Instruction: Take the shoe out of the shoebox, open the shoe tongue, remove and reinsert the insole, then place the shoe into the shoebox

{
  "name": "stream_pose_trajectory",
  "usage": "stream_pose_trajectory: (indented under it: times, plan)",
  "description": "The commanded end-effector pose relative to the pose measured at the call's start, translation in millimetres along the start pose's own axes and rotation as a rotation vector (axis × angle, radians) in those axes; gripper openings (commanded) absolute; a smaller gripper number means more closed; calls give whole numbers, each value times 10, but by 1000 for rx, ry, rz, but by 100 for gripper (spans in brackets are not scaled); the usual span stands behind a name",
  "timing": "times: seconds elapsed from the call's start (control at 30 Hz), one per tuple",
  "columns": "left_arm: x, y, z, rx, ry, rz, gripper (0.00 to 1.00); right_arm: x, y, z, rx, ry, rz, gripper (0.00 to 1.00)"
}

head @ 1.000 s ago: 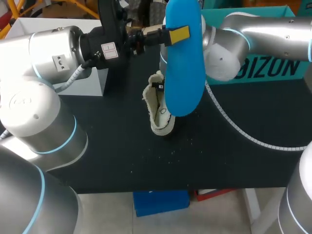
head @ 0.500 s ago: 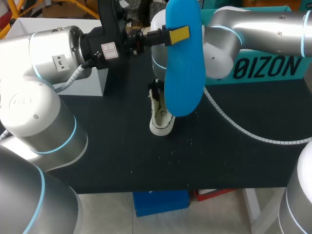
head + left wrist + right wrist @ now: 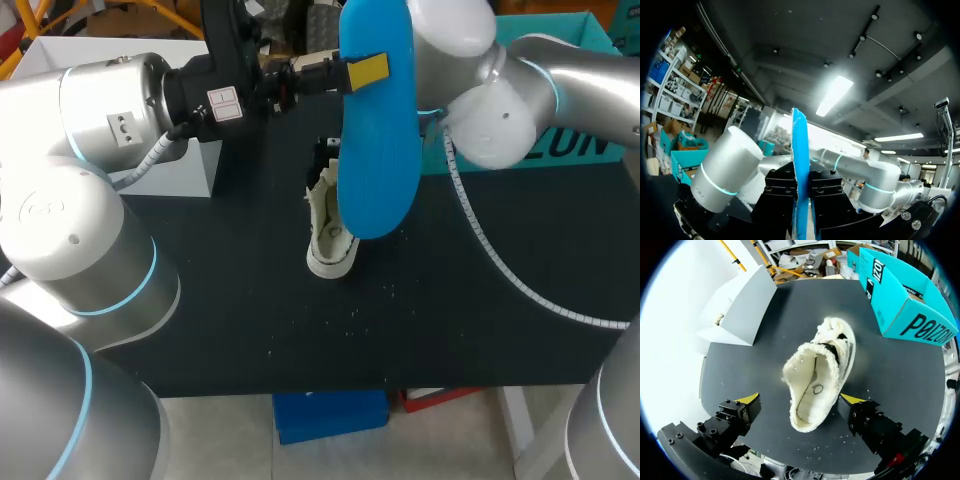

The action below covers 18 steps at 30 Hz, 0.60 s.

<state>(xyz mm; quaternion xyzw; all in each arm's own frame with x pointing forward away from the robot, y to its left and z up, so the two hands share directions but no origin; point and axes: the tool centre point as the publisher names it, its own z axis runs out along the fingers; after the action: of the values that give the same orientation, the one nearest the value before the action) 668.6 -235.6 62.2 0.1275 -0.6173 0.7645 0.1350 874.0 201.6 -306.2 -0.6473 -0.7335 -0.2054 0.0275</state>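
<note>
Obstacles: the shoe (image 3: 820,372) lies mid-tabletop (image 3: 250,310) with its opening up. The right jaws are spread above it, one yellow tip off each flank. Neither tip touches, and a bare gap shows on both sides.

The insole (image 3: 378,120), clamped on edge in the left jaws, hangs above the shoe and blocks the head view's line to its right side.

The shoebox (image 3: 900,295) stands at the far right with its top open. A pale box (image 3: 740,305) stands at the far left, and a bare lane runs between them behind the shoe.

The right arm's cable (image 3: 490,250) trails across the space right of the shoe.

Free room: dark tabletop shows in front of the shoe and to its left.
</note>
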Motion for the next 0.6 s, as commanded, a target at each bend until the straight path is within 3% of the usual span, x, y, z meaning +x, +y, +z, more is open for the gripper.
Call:
stream_pose_trajectory:
  times: [0.03,0.37,0.53,0.6]
  plan:
    - [-4,5,27,2,-3,1,0,-70,-5,-48,116,397,-105,100]
    - [-4,5,27,2,-3,1,0,-70,-5,-48,116,397,-105,100]
    - [-4,5,27,2,-3,1,0,-184,-22,-244,24,562,29,100]
    - [-4,5,27,2,-3,1,0,-199,-8,-305,-10,560,45,100]
